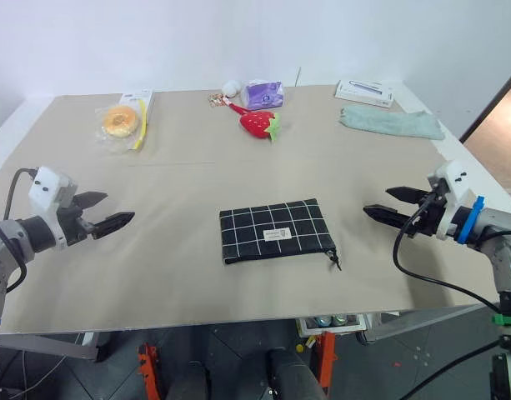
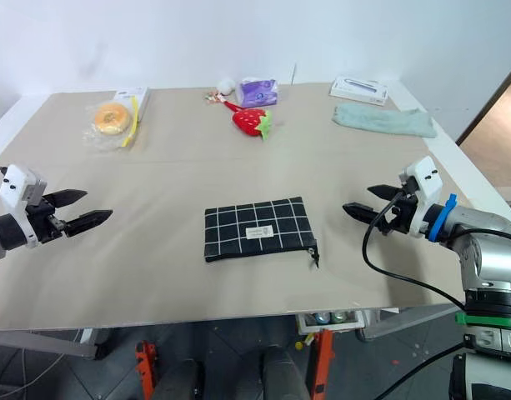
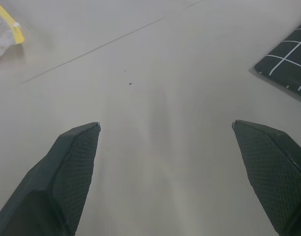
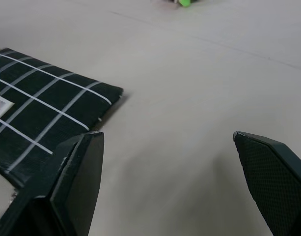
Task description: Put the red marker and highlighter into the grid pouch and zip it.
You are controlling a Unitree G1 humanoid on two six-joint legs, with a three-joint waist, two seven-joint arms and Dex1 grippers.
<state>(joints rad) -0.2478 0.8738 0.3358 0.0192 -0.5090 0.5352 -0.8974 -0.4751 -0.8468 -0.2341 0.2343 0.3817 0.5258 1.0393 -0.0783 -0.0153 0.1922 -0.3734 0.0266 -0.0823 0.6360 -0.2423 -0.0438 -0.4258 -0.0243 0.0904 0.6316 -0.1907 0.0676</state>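
Jaws on both arms stand spread wide and hold nothing: the left gripper (image 1: 113,218) hangs over bare worktop (image 1: 155,275) at the left of the frame, the right gripper (image 1: 387,203) at the right, each well apart from the grid pouch (image 1: 274,229) lying flat at centre with its zipper pull (image 1: 333,257) trailing off the lower right corner. Its zip looks drawn across, though whether fully closed is hard to tell, and nothing can be seen of its inside. No red marker or highlighter can be made out on the surface; both may already be inside, so the task appears at or near its end. If any zipping remains, one gripper would best pin the pouch's far end while the other draws the pull straight along the edge, keeping the fabric flat. Along the top of the frame sit a bagged doughnut toy (image 1: 119,122), a strawberry toy (image 1: 259,123), a purple packet (image 1: 263,93), a white box (image 1: 365,91) and a teal cloth (image 1: 392,123).
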